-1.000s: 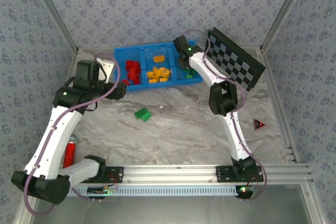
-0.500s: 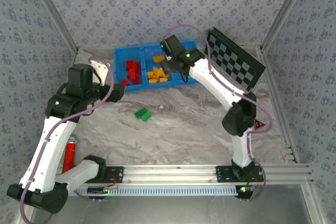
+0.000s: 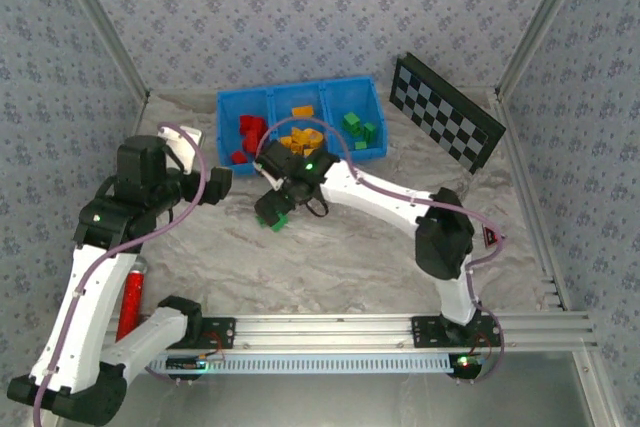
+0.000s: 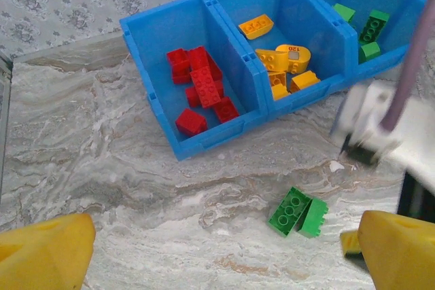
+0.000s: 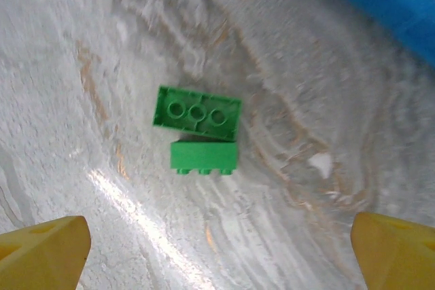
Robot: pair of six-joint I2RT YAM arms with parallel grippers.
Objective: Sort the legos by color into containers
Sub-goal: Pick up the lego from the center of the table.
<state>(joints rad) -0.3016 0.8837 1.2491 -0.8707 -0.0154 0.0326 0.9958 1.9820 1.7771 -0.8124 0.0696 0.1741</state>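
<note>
Two green legos point(image 3: 279, 222) lie side by side on the marble table in front of the blue tray point(image 3: 228, 110). My right gripper point(image 3: 271, 209) hovers just over them, open, with both bricks point(image 5: 198, 114) point(image 5: 204, 156) ahead of its yellow fingertips point(image 5: 44, 248); midpoint of the right gripper point(image 5: 217, 252). My left gripper point(image 3: 216, 185) is open to the left of them, holding nothing; midpoint of the left gripper point(image 4: 224, 249). From it the green pair point(image 4: 297, 212) is at lower right. The tray point(image 4: 178, 150) holds red legos point(image 4: 200, 89) on the left, orange ones point(image 4: 285, 62) in the middle and green ones point(image 4: 370, 28) on the right.
A black-and-white checkered board point(image 3: 445, 112) leans at the back right. A red cylinder point(image 3: 131, 292) lies near the left arm's base. A small red triangle point(image 3: 493, 237) sits at the right. Patterned walls close in the table.
My right arm swung from the tray's right compartment down and left to hover over the two green bricks. The left gripper drew back a little from the tray.
</note>
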